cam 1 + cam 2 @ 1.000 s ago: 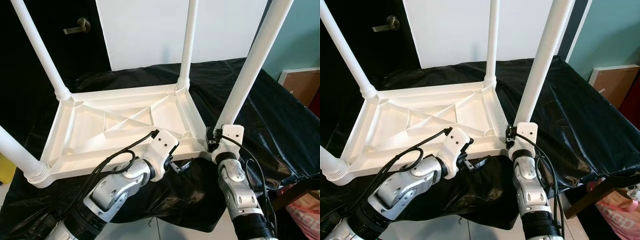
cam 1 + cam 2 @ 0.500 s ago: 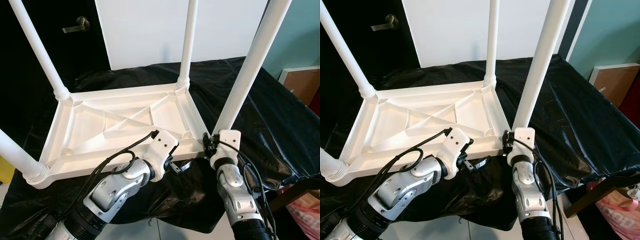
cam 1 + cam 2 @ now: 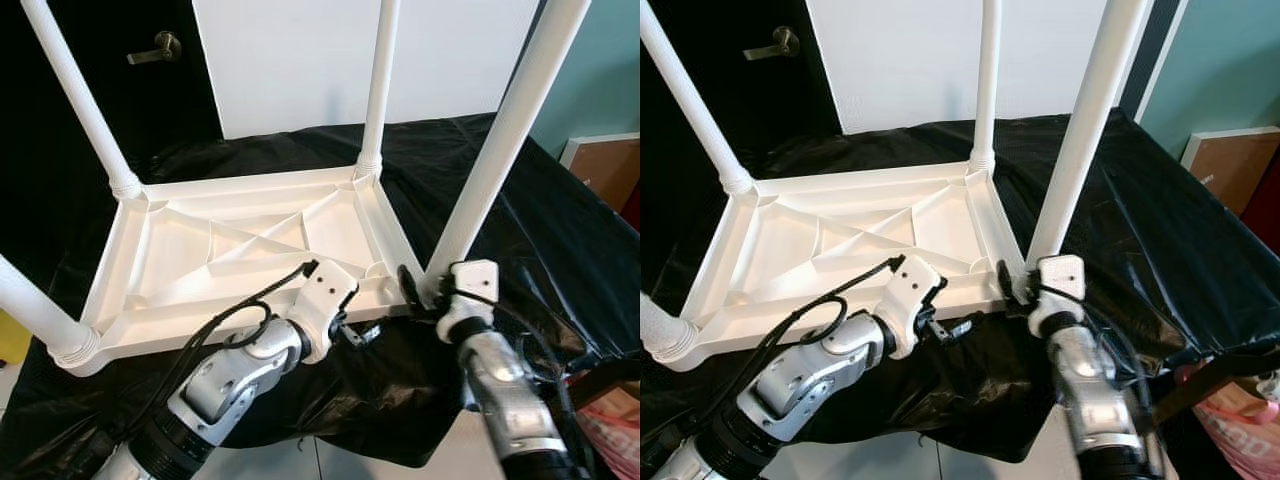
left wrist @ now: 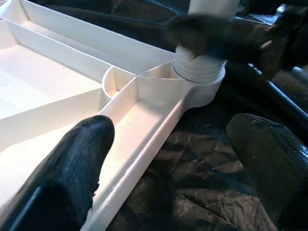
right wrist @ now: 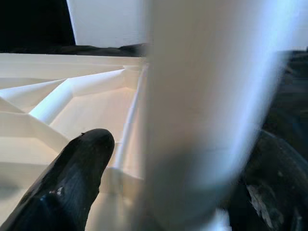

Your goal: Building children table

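Note:
A white plastic children's table (image 3: 250, 240) lies upside down on black cloth, its four legs pointing up. My left gripper (image 4: 173, 144) is open at the near rim (image 3: 300, 320): one finger (image 4: 82, 154) is inside the tabletop's underside, the other (image 4: 269, 159) is over the cloth. My right gripper (image 3: 425, 290) is at the foot of the near-right leg (image 3: 500, 150). Its fingers (image 5: 77, 173) stand on either side of the leg (image 5: 207, 106), with a small gap showing on one side. The leg's threaded collar (image 4: 199, 67) sits in the corner socket.
Black cloth (image 3: 520, 200) covers the work surface and drops off its front edge near my arms. A dark door with a handle (image 3: 160, 45) and a white panel (image 3: 290, 60) stand behind. A brown box (image 3: 605, 165) and a pink bag (image 3: 610, 425) are at the right.
My right wrist has swung to the right around the foot of the near-right leg. The left arm and the table have stayed put.

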`<state>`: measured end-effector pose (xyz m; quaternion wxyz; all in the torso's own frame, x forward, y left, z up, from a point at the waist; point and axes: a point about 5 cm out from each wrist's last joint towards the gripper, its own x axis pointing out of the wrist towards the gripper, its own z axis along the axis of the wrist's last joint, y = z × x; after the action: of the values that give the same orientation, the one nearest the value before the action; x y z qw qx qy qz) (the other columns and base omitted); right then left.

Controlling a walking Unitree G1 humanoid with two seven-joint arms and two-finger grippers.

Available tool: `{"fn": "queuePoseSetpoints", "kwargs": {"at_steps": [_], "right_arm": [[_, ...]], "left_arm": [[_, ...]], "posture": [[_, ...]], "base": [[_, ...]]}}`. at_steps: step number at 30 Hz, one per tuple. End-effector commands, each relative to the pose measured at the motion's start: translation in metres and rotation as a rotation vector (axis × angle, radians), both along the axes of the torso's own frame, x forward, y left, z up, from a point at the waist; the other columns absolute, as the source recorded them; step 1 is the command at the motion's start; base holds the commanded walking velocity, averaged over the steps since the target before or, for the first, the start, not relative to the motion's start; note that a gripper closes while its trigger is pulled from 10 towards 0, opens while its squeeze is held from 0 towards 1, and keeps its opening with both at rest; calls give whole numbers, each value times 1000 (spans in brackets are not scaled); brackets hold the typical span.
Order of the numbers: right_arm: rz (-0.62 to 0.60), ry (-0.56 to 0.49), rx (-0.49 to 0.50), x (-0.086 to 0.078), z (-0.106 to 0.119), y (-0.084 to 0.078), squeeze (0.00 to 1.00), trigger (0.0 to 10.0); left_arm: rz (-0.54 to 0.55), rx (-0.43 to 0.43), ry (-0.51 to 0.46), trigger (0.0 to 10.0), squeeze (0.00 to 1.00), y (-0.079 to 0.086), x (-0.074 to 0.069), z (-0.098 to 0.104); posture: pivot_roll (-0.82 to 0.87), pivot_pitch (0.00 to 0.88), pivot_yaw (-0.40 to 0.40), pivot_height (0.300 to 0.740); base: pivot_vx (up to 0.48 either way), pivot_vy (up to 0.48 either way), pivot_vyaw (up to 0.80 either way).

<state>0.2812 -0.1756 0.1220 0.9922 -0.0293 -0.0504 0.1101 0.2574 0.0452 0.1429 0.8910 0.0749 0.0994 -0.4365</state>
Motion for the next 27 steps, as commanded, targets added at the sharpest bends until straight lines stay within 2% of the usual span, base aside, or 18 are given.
{"fn": "queuePoseSetpoints", "kwargs": {"at_steps": [1,2,3,4,5,7,8,10,11,12,18,19,20,21,27], "right_arm": [[29,-7,17,-1,1,-1,1000,10000],[29,-7,17,-1,1,-1,1000,10000],[51,-9,15,-1,2,-5,706,10000],[51,-9,15,-1,2,-5,706,10000],[67,-6,14,0,2,-7,0,10000],[242,32,-57,10,6,-14,0,10000],[242,32,-57,10,6,-14,0,10000],[350,61,-109,19,9,-15,0,10000],[350,61,-109,19,9,-15,0,10000],[401,77,-144,27,9,-12,0,10000],[480,94,-183,35,8,-4,0,10000],[479,98,-185,36,7,-6,0,4000],[479,98,-185,36,7,-6,0,4000],[482,111,-185,37,4,-9,0,0],[501,131,-180,37,-1,-16,0,0]], "left_arm": [[-139,-3,50,10000,0,-2,-7,-4],[-139,-3,50,10000,0,-2,-7,-4],[-138,-3,51,10000,0,-2,-6,-3],[-138,-3,51,10000,0,-2,-6,-3],[-138,-3,51,10000,0,-1,-6,-3],[-143,-1,49,10000,0,-1,-6,-2],[-143,-1,49,10000,0,-1,-6,-2],[-144,2,45,10000,0,-1,-4,-1],[-144,2,45,10000,0,-1,-4,-1],[-146,13,37,10000,0,0,-3,1],[-151,31,27,10000,0,3,-4,4],[-150,28,26,10000,0,3,-4,5],[-150,28,26,10000,0,3,-4,5],[-139,19,17,10000,0,3,-4,8],[-122,16,18,10000,0,6,-5,9]], "posture": [[-119,1,-10,740],[-119,1,-10,740],[-121,3,-6,740],[-121,3,-6,740],[-125,5,-2,740],[-124,12,16,740],[-124,12,16,740],[-112,10,22,740],[-112,10,22,740],[-99,13,36,740],[-53,29,35,740],[-37,34,26,740],[-37,34,26,740],[-29,39,15,740],[-22,47,4,740]], "base": [[0,0,0],[0,0,0],[0,0,0],[0,0,0],[0,0,0],[0,0,0],[0,0,0],[0,0,0],[0,0,0],[0,0,0],[0,0,0],[0,0,0],[0,0,0],[0,0,0],[0,0,0]]}}
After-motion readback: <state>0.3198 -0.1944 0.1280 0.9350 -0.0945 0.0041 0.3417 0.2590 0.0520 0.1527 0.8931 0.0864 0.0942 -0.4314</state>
